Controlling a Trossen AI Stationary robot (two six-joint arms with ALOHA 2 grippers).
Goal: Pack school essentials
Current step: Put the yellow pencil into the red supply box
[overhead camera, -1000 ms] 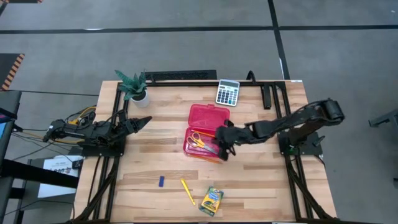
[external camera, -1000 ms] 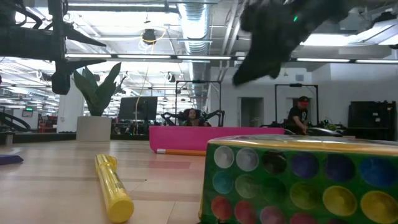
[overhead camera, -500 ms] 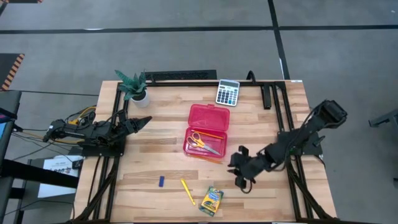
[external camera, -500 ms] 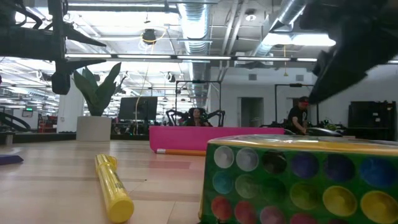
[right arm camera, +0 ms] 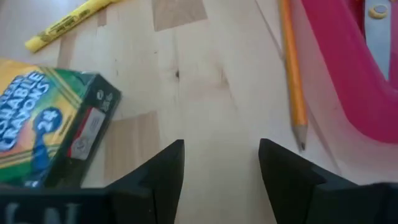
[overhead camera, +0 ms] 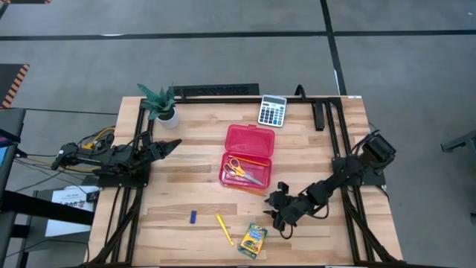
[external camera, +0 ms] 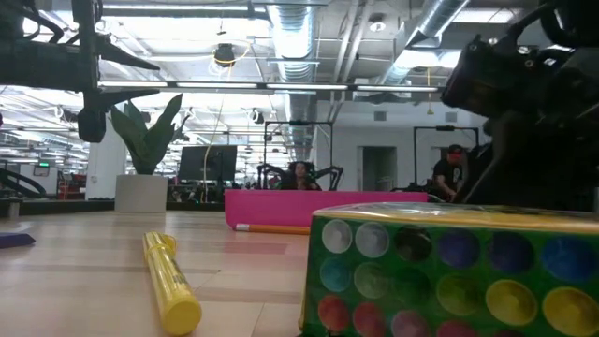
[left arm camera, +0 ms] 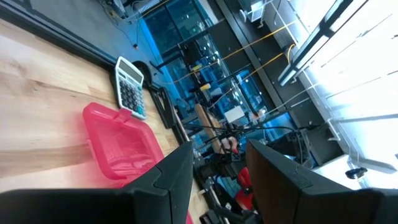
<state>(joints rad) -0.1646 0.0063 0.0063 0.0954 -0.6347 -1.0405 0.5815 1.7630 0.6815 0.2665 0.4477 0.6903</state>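
The green-yellow crayon box (overhead camera: 253, 240) (right arm camera: 43, 130) lies flat near the table's near edge. Left of it lie the yellow stick (overhead camera: 224, 229) (right arm camera: 68, 22) and the tiny blue piece (overhead camera: 193, 217). The red case (overhead camera: 249, 156) lies open, with the yellow-orange-handled scissors (overhead camera: 239, 169) in it. An orange pencil (right arm camera: 292, 74) lies on the table along the case's near wall (right arm camera: 348, 68). My right gripper (overhead camera: 277, 217) (right arm camera: 221, 168) is open and low over bare wood, between the crayon box and the pencil. My left gripper (overhead camera: 172, 144) (left arm camera: 221, 180) waits open at the left edge.
A grey calculator (overhead camera: 272, 110) lies at the far edge and a small potted plant (overhead camera: 160, 104) stands at the far left corner. Bare wood (overhead camera: 320, 238) lies to the right of the crayon box. In the low view people sit in the room behind the table.
My right gripper has left the near right corner of the red case, moved toward the near edge and come down low, then shifted slightly left toward the crayon box. Nothing on the table has moved.
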